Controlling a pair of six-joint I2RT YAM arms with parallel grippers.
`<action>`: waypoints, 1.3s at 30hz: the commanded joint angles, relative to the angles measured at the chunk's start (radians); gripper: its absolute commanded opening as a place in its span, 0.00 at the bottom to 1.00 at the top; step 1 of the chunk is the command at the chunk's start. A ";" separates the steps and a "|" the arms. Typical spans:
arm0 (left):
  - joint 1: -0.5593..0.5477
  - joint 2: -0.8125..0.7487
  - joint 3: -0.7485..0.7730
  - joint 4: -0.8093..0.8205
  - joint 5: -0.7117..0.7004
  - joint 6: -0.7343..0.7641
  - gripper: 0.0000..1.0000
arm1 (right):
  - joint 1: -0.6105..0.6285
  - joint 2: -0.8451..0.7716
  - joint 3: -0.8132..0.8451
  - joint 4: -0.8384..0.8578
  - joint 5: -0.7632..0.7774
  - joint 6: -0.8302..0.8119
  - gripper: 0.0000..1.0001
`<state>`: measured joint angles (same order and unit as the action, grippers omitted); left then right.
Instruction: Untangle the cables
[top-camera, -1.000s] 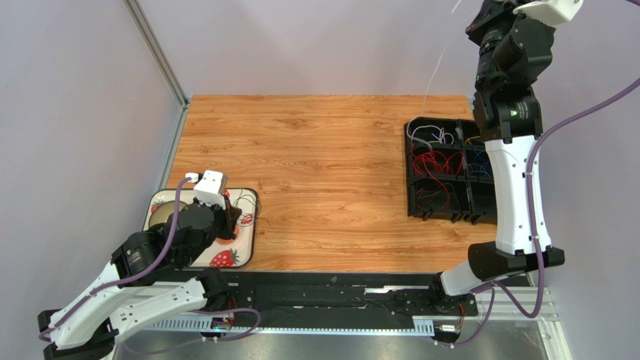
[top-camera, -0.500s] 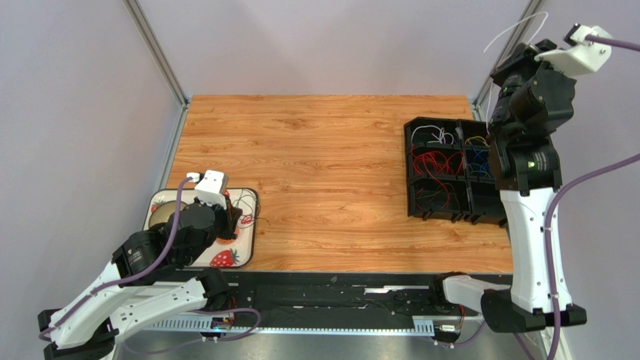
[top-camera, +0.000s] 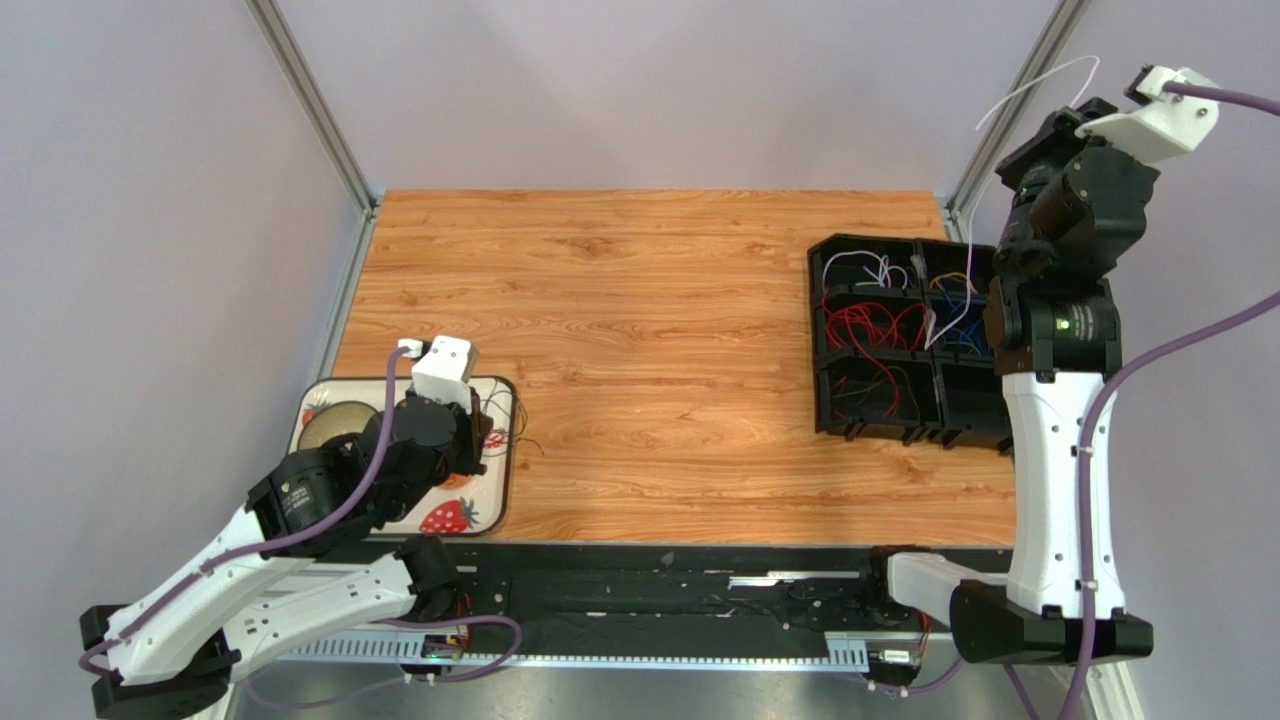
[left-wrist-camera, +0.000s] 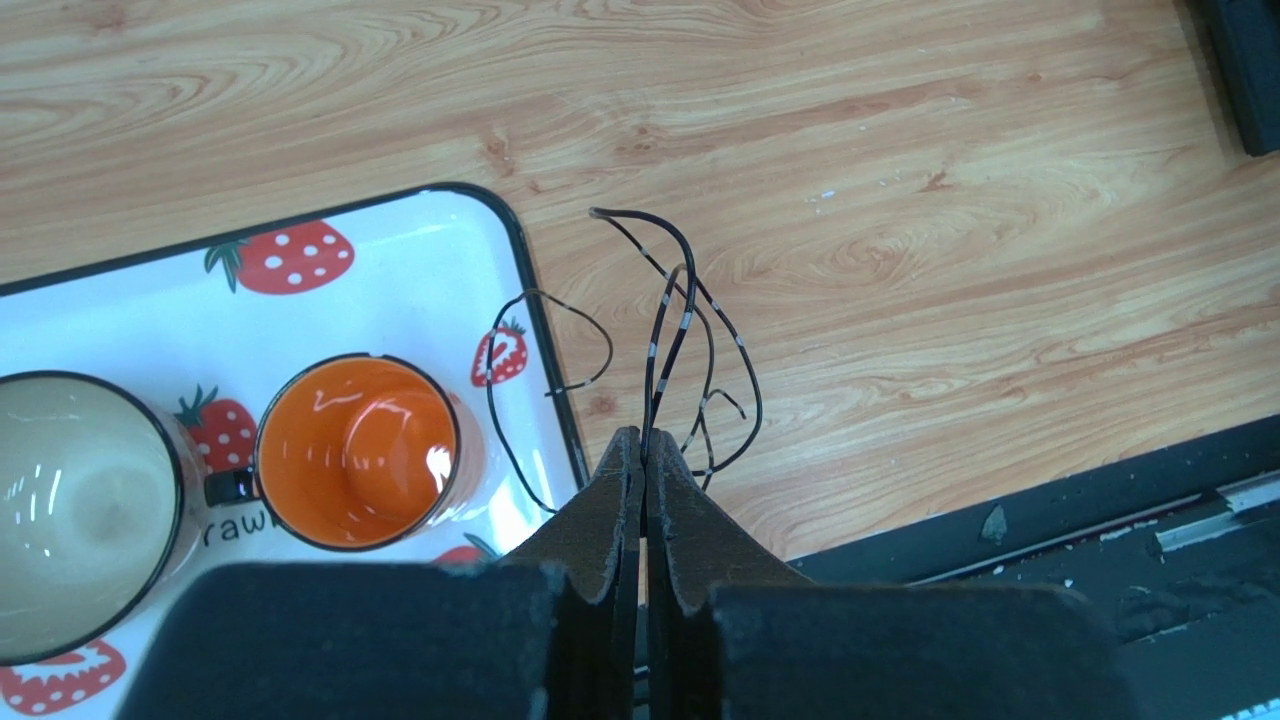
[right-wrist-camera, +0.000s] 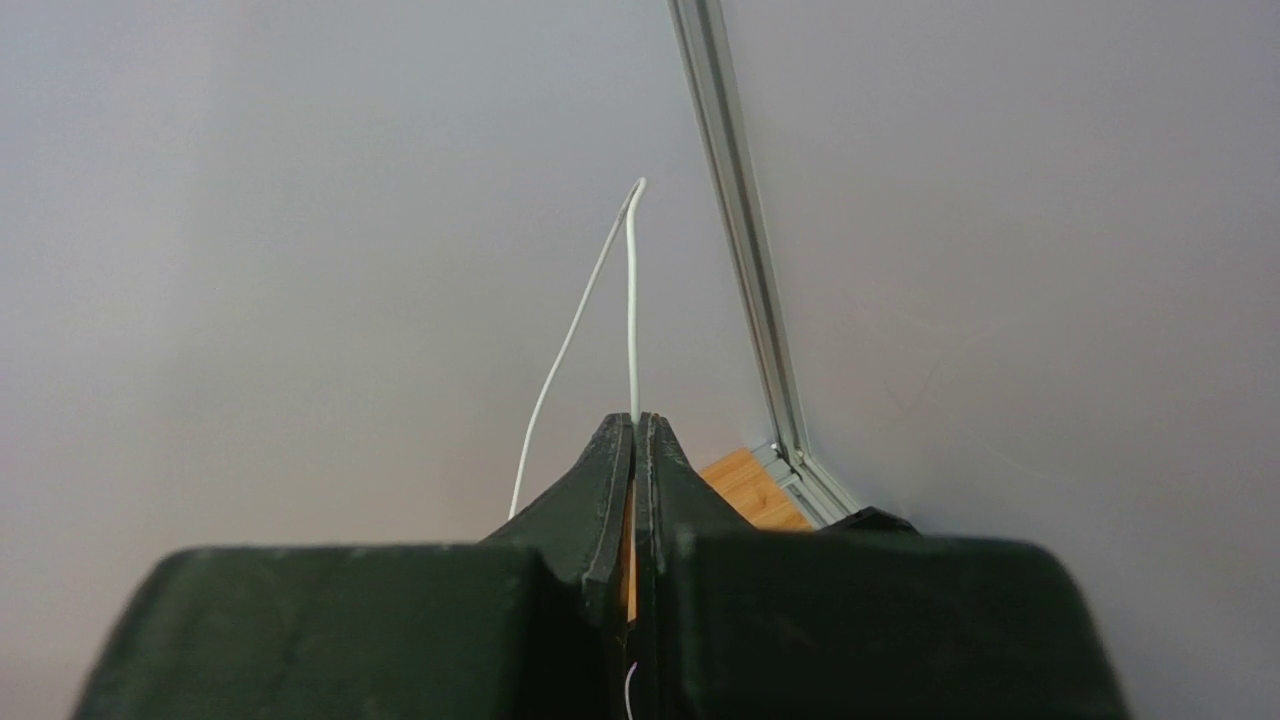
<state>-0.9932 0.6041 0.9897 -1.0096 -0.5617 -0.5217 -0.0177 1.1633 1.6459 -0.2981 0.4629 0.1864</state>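
The wooden table (top-camera: 631, 345) carries a black divided box (top-camera: 824, 338) at its right side and a strawberry-print tray (left-wrist-camera: 519, 255) at its near left corner. Most of the cables sit in the box's compartments: red loops (top-camera: 869, 323), white ones (top-camera: 860, 273) and blue ones (top-camera: 962, 318).

The right gripper (right-wrist-camera: 634, 428) is raised high above the box, its jaws pressed together on a white cable (right-wrist-camera: 631, 300) whose lower part trails back down toward the box. The left gripper (left-wrist-camera: 643, 443) hangs well above the table, by the tray's right edge, jaws clamped on a dark cable (left-wrist-camera: 658, 348) that loops over the wood and the tray rim.

The likely trouble is snagging. If the white cable's lower end is caught among its neighbours, further lifting could drag them out or shift the box. The thin wire could also slip from the pinch. On the left, a loop hooked on the rim could tug the tray and rock the orange mug (left-wrist-camera: 356, 450).
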 joint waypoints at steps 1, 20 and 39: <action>0.002 0.002 0.004 0.003 -0.029 -0.008 0.00 | -0.008 0.051 0.067 0.030 -0.092 0.018 0.00; 0.002 0.005 0.006 -0.003 -0.043 -0.014 0.00 | -0.008 0.420 0.373 0.096 -0.193 0.084 0.00; 0.002 0.002 0.004 -0.001 -0.043 -0.012 0.00 | -0.008 0.533 0.295 0.217 -0.171 0.084 0.00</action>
<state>-0.9932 0.6086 0.9897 -1.0134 -0.5869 -0.5289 -0.0212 1.7412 1.9877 -0.1619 0.2859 0.2657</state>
